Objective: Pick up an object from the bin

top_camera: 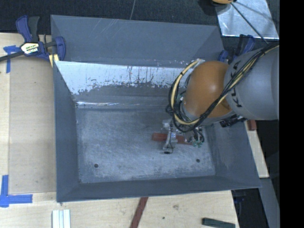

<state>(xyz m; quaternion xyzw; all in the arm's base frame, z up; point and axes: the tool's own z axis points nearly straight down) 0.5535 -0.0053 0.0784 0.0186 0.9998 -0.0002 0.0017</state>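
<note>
Camera view showed us the gripper (168, 145) low over the bin (66, 141) floor, right of centre, with a small red-brown block (158, 137) just beside it. We could not tell whether it stood open or gripped the block.

- Black lettering (235, 98) on the grey arm housing (259, 87), reads "KU"; the rest of the word can't be made out.
- Nothing else in the bin or on the robot is legible.

In the bin (118, 160), a block (158, 137) lies beside the claw (168, 145).
</note>
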